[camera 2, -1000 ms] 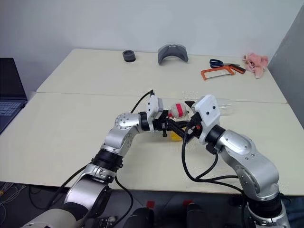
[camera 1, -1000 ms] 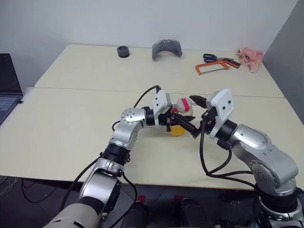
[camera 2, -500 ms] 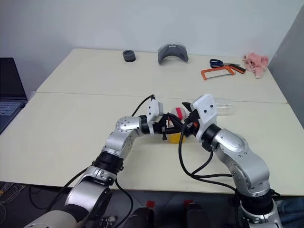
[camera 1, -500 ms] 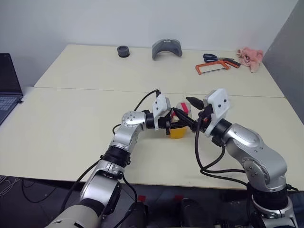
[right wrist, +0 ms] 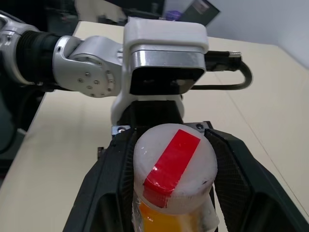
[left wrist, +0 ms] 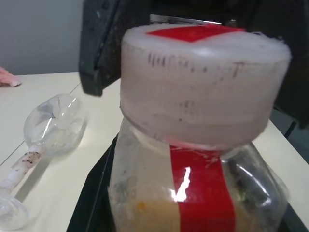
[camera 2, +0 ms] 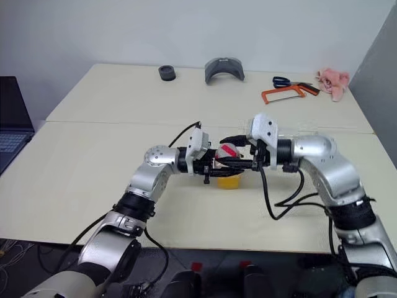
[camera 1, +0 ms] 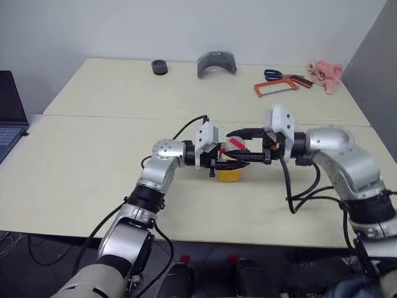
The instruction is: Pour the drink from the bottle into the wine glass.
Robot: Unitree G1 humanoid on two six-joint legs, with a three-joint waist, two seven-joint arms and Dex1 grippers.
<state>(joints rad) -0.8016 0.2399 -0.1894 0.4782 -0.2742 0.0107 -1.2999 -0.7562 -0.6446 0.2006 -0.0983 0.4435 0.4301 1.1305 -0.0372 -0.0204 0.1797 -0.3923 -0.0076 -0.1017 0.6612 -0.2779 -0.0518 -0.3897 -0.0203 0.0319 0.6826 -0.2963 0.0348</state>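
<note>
1. Swung round since a second ago: right end effector, now level, fingers either side of the cap, closed partway; contact unclear.
2. Left end effector clamped on bottle, upright over worktop.
3. Wine glass lying beyond on its side.

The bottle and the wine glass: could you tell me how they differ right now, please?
The bottle stands upright, while the wine glass lies on its side on the table. The bottle holds orange drink; the wine glass holds none. The left gripper clamps the bottle; nothing grips the wine glass. Both are clear.
</note>
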